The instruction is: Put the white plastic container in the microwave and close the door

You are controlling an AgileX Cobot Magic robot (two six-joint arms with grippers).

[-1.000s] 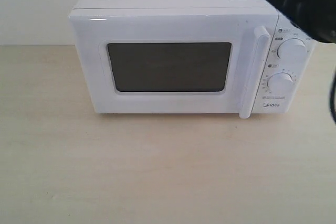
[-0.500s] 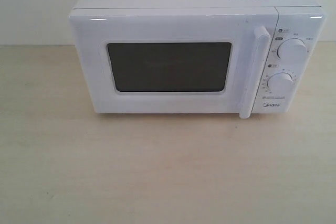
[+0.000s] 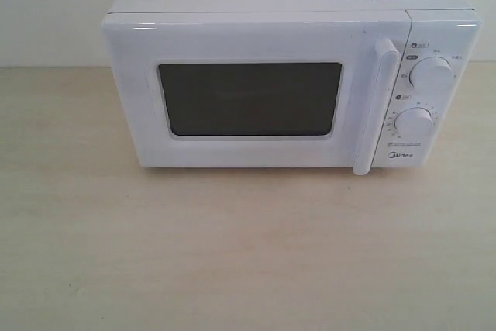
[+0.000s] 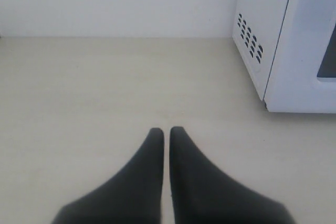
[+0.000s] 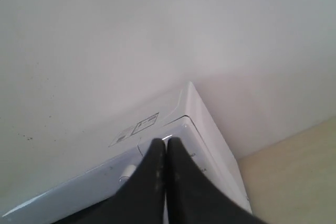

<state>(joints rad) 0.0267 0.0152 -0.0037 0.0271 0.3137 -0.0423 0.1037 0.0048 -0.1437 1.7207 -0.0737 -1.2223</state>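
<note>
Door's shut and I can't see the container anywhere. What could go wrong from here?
1. The door is closed and its dark window shows nothing inside, so whether the white plastic container is loaded cannot be confirmed.
2. The right gripper, shut, is held well back from the microwave; a careless approach might strike the dials.

Bare lab-like tabletop setup: a white microwave (image 3: 287, 91) on pale wood-grain table (image 3: 232, 253) against blank white wall (image 3: 46, 13).
</note>
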